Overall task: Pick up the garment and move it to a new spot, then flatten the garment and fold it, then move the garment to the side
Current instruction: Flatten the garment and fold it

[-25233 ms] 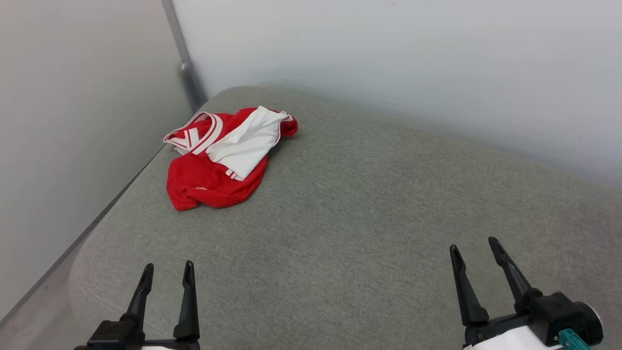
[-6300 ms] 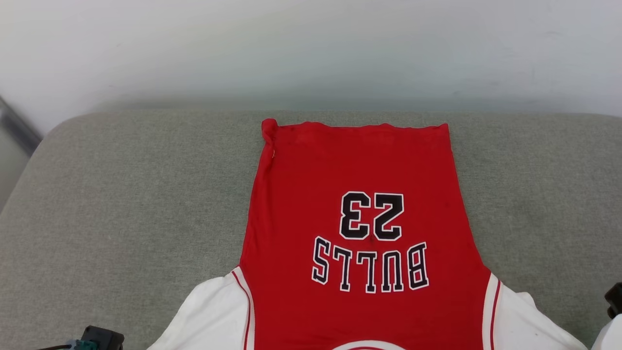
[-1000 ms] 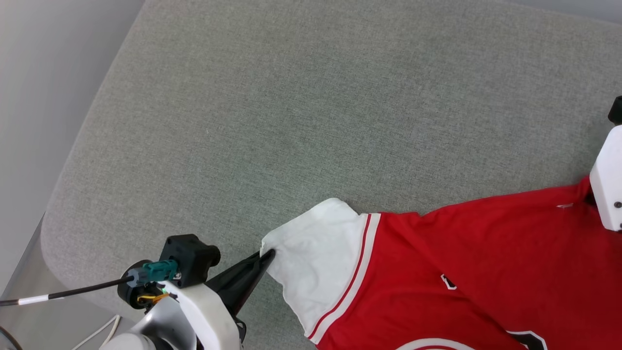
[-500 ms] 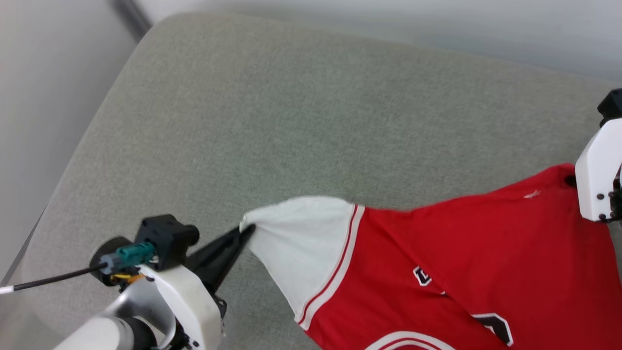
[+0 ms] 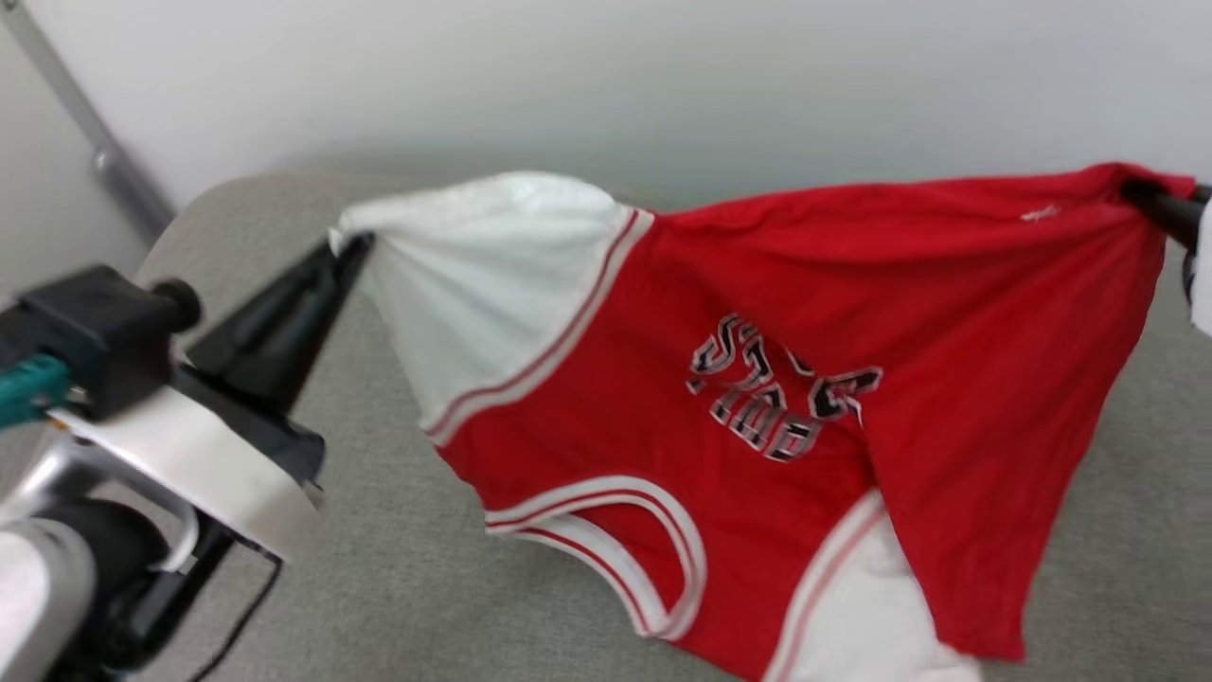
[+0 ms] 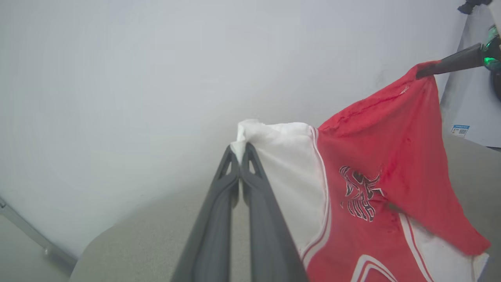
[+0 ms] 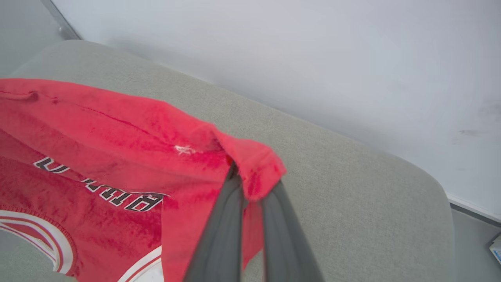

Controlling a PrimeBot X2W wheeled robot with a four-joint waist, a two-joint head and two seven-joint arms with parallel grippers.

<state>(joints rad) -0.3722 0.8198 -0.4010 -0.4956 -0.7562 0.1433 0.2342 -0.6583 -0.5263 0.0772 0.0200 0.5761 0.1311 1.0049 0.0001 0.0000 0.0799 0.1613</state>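
Garment [image 5: 757, 284]: red jersey T-shirt with white sleeves and red-and-white striped trim. The black-and-white chest lettering is creased and blurred, so it cannot be read.

Position: held in the air above the cushion [image 5: 426, 587], stretched between both end effectors. The top edge is nearly taut and the body hangs in folds. The neckline hangs low and the second white sleeve is lowest. Whether that sleeve touches the cushion cannot be told.

Left end effector [image 6: 239, 152]: fingers together, clamped on the tip of one white sleeve.

Right end effector [image 6: 422, 70]: fingers pinched on a red corner of the body, with cloth bunched over the fingertips.

Cushion: grey woven fabric with rounded corners.

Wall [image 5: 663, 76]: pale and plain, behind the cushion.

Pipe [image 5: 95, 142]: grey, slanting, at the far left corner.
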